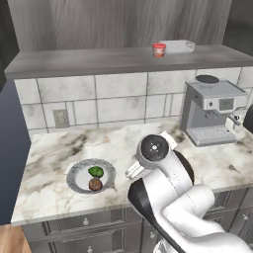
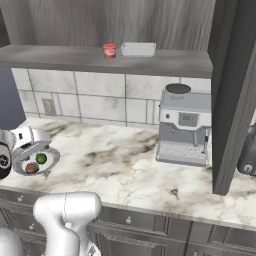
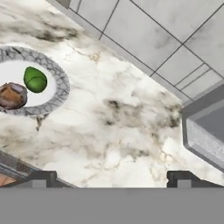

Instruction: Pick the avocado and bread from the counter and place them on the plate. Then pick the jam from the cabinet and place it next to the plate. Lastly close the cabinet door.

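Avocado (image 1: 96,171) and bread (image 1: 95,184) both on the plate (image 1: 76,174), touching or nearly so, green one toward the wall, brown one toward the counter's front edge. Same pair seen from the hand camera, avocado (image 3: 35,79) beside bread (image 3: 12,96) inside the speckled rim (image 3: 61,83). Plate resting on the left part of the counter (image 1: 54,153), near the front edge. First stage judged done.

Jam (image 1: 158,49) upright on the cabinet shelf (image 1: 74,59), just beside a white tray (image 1: 179,46); also seen from the right side (image 2: 109,50), left of the tray (image 2: 138,48). Not yet fetched, so second stage judged still ahead: jar to be brought down and set next to the plate. Cabinet door (image 2: 232,95) standing open at the right, edge-on and dark; closing left as the last stage.

Claw (image 3: 113,177) with tips spread wide and nothing between them, hanging over bare marble between the plate and the coffee machine (image 1: 212,111).

Hard to make out: claw largely masked by the arm's own wrist in the left base view; plate (image 2: 52,157) partly covered by the arm at the left edge of the right base view; door knob not distinguishable; coffee machine cut off at the hand view's right edge (image 3: 205,127).
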Controlling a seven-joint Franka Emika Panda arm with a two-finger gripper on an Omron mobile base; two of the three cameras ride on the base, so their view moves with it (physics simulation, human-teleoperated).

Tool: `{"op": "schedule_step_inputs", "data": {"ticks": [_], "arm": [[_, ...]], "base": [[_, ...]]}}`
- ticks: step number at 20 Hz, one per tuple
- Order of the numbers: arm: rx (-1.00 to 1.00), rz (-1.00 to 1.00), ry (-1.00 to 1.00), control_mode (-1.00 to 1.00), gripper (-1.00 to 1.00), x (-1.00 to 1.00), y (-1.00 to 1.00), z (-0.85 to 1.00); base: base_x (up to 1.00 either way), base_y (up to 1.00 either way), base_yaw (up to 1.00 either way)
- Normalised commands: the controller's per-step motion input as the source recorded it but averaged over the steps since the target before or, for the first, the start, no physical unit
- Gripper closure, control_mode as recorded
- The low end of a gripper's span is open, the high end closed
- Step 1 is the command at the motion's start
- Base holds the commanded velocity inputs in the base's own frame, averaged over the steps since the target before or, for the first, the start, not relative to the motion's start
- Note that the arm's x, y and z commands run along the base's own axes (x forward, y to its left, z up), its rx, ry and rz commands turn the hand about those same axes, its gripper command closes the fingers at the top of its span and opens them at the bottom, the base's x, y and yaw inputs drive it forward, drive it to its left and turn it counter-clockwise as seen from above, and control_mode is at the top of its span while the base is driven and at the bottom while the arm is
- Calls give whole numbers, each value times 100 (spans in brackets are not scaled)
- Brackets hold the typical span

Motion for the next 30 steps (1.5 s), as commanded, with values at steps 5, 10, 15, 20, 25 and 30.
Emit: {"op": "schedule_step_inputs", "data": {"ticks": [5,10,15,20,25,30], "arm": [[1,-30,-39,-100,-100,-21,-24,80],[15,-18,-15,-100,-100,-16,-43,90],[26,-4,-5,-100,-100,-23,-58,70],[26,0,-12,-100,-100,-8,-42,53],[21,-1,-13,-100,-100,-1,-36,51],[15,-1,-13,-100,-100,0,-22,45]], "base": [[0,0,0],[0,0,0],[0,0,0],[0,0,0],[0,0,0],[0,0,0]]}}
